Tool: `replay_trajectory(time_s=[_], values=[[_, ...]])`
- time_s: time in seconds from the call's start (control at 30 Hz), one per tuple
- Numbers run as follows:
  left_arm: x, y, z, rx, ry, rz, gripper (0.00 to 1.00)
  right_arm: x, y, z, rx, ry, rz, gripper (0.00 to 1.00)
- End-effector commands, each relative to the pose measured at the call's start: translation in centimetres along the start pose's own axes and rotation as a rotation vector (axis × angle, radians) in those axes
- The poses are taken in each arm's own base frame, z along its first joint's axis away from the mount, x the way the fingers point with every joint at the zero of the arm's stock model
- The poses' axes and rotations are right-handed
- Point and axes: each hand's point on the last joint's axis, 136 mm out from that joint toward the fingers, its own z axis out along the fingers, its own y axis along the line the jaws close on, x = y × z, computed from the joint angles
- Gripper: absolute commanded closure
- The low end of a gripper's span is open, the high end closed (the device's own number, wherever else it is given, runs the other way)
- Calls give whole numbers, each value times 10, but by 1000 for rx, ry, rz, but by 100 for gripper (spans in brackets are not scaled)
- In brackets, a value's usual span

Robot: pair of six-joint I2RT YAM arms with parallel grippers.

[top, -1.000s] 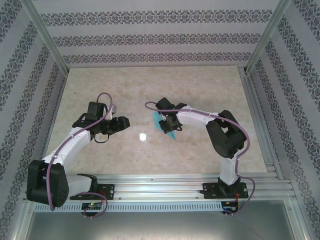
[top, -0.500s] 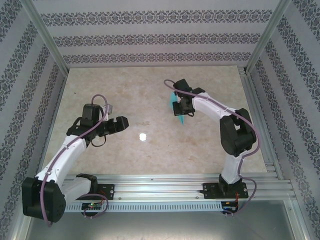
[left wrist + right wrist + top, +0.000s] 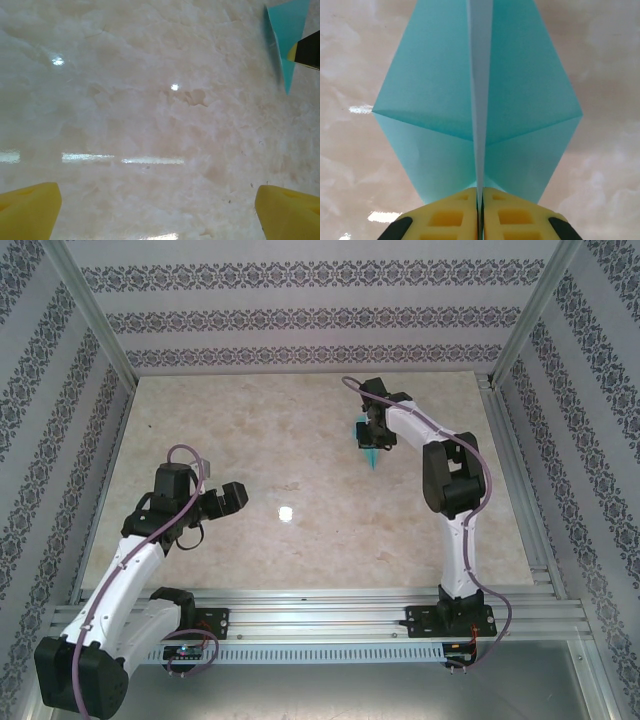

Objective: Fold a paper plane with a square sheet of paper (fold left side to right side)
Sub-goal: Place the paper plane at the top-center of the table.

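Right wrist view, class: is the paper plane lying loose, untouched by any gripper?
No: the right gripper is shut on the centre fold of the paper plane, whose wings spread to either side.

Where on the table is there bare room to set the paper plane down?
The broad middle of the table, between the open left gripper and the right gripper pinching the paper plane, is bare. Crowding is only around that gripper.

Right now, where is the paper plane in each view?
Top external: paper plane right of centre, toward the far edge.
Left wrist: top right corner.
Right wrist: centre, above the yellow pads.
Shared landmark: the right gripper shut on it.
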Motion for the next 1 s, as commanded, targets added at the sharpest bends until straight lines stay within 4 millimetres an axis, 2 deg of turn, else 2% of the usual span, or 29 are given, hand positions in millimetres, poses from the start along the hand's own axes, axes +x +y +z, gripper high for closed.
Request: replay_trajectory(time_s=[0.0, 0.27, 0.6, 0.73, 0.97], values=[[1, 7, -5, -25, -9, -6, 0, 2, -3, 6, -8, 48, -27, 87], [2, 5, -4, -14, -4, -15, 0, 8, -13, 20, 32, 86, -20, 84], [4, 5, -4, -9, 3, -18, 0, 13, -16, 37, 28, 125, -18, 85], [3, 4, -4, -5, 4, -17, 0, 8, -14, 35, -10, 112, 1, 95], [3, 2, -5, 0, 2, -18, 0, 5, -11, 32, -23, 103, 5, 98]])
